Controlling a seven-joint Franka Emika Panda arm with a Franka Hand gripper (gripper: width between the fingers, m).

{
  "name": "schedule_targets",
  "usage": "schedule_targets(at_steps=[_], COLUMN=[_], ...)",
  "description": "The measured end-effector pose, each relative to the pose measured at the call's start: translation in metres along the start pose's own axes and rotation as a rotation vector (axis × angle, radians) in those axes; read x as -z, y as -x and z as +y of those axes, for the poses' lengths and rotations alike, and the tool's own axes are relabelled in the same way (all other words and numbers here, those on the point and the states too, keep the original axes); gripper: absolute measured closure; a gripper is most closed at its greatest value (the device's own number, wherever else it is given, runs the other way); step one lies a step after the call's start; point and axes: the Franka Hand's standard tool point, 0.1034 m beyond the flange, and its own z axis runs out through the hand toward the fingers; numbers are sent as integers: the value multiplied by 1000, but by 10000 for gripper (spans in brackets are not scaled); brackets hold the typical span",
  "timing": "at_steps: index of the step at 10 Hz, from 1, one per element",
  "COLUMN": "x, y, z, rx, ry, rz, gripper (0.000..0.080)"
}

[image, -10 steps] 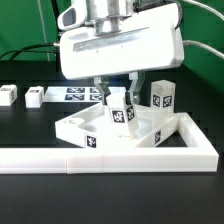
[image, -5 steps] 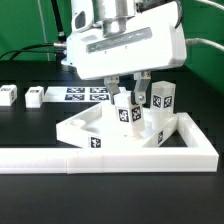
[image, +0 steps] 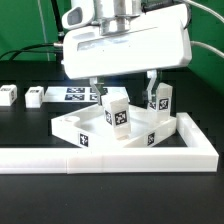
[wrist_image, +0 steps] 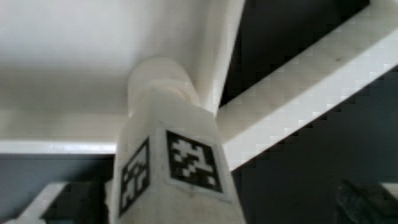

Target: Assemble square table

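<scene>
Standing spread wide, the jaws of the gripper (image: 125,92) bracket one upright leg (image: 117,113) without pinching it; the leg is close to the finger on the exterior view's left, with a wide gap to the other finger. That leg stands directly beneath the jaws on the square tabletop (image: 75,128), its tag turned outward. In the wrist view the same leg (wrist_image: 169,150) rises between the jaws, with the tabletop (wrist_image: 71,50) white behind it. A second leg (image: 161,100) stands just outside the jaw on the exterior view's right, also on the tabletop. Below and in front of the jaws, the tabletop sits in the corner of the L-shaped wall (image: 110,157). Well clear of the jaws, toward the exterior view's left, a third leg (image: 9,96) and a fourth leg (image: 35,95) rest on the black table (image: 30,125) beside the marker board (image: 78,95).
</scene>
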Motion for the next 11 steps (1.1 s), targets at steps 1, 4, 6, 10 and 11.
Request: schedule_targets(at_steps=[1,4,6,10,11], x=[0,1,1,1,1], y=[-3,-6,-7,-11,-11], z=[4,6,7,13,13], rx=[137,375,529,663,663], ry=[4,11,18,25,26], rz=[1,3,3,3,3], gripper=[151,150,150,162,332])
